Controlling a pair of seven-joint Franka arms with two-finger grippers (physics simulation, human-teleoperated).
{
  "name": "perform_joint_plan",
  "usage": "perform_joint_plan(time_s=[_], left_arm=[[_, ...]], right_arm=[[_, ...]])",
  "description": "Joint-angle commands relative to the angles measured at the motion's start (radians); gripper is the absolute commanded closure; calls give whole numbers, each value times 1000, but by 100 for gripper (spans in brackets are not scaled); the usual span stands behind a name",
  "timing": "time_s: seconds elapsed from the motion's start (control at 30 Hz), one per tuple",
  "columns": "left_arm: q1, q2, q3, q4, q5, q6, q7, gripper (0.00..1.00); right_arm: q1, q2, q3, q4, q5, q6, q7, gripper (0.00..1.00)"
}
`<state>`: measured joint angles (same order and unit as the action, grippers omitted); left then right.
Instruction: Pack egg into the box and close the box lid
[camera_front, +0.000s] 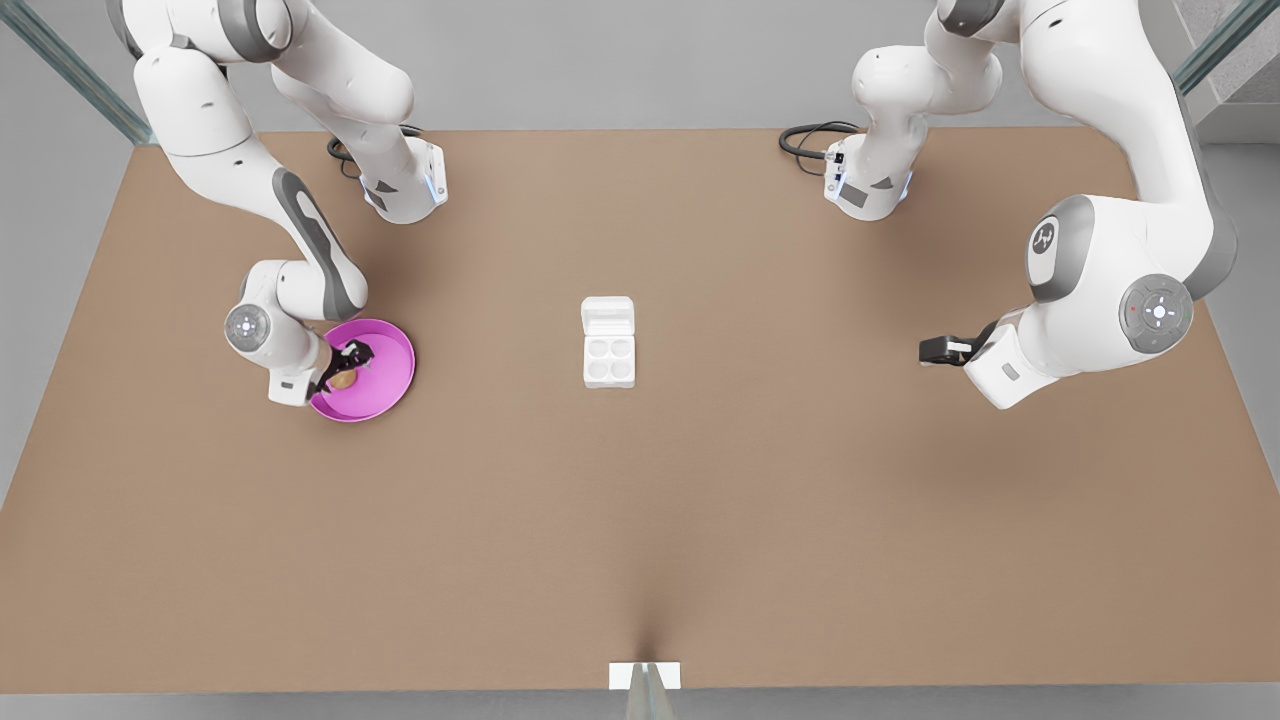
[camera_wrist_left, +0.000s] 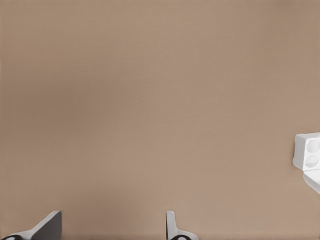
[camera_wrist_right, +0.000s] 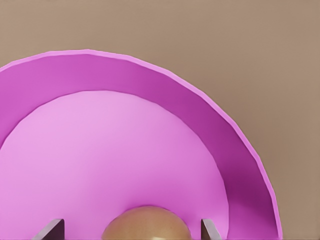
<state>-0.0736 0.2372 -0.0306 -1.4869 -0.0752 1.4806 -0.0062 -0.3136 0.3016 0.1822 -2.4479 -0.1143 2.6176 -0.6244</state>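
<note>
A small tan egg (camera_front: 343, 380) lies in the pink plate (camera_front: 396, 372) at the front view's left. My right gripper (camera_front: 344, 366) is down over it, open, with one finger on each side of the egg (camera_wrist_right: 146, 224) and a gap to both fingers (camera_wrist_right: 54, 229). The white box (camera_front: 609, 362) sits mid-table with its four wells bare and its box lid (camera_front: 608, 316) folded back flat behind it. My left gripper (camera_front: 932, 350) waits at the front view's right, open and holding nothing, well away from the box (camera_wrist_left: 310, 152) and the lid (camera_wrist_left: 314, 180).
The plate's raised rim (camera_wrist_right: 210, 115) curves around the egg and the right gripper's fingers. Brown table (camera_front: 640, 520) stretches wide between plate and box and in front of them. Both arm bases stand at the far edge with black cables (camera_front: 805, 140).
</note>
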Motion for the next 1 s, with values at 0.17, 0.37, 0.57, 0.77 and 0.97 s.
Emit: perform_joint_plan(time_s=[0.17, 0.37, 0.57, 0.77, 0.97], left_arm=[[0, 1, 0, 0, 0, 1, 0, 0], [0, 4, 0, 2, 2, 0, 0, 0], [0, 2, 0, 2, 2, 0, -1, 0], [0, 4, 0, 2, 2, 0, -1, 0], [0, 4, 0, 2, 2, 0, -1, 0]], right_arm=[[-19, 2, 0, -3, -1, 41, -109, 0], [-10, 16, 0, -13, -2, 71, -135, 0], [-10, 24, 0, -13, -2, 82, -133, 0], [-19, 16, 0, -13, -2, 78, -153, 7], [-18, -13, 0, -17, -2, 50, -152, 10]])
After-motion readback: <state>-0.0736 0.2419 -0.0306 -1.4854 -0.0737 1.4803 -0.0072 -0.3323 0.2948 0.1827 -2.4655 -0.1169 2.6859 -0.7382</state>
